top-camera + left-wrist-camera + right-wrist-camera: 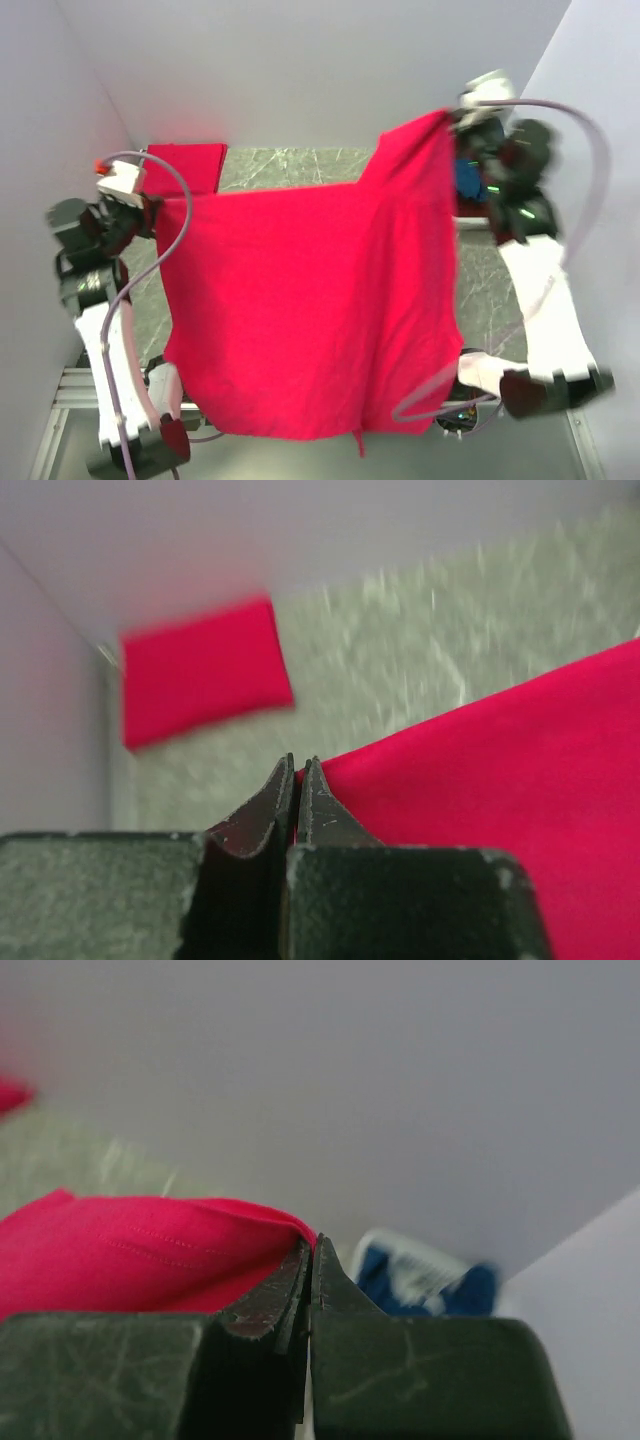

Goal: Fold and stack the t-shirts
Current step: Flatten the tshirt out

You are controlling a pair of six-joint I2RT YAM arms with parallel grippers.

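Looks like a robotics lab cell: plain white walls point(300, 60) boxing a marbled tabletop point(290, 165), aluminium framing point(70, 385) lower left.

Left pincer point(298, 765) pinched closed, right pincer point(312, 1245) pinched closed, both held aloft

Plain pale walls box this scene in. The back wall point(320, 70) runs bare and flat across the top, while the left wall point(40, 110) and the right wall point(600, 90) slant in on either side, all with a faint lilac-grey cast. Between them sits the table point(290, 165), dark grey-green like stone, with thin white veins. At the near left edge a silvery metal frame point(50, 420) shows. The light is soft and even.
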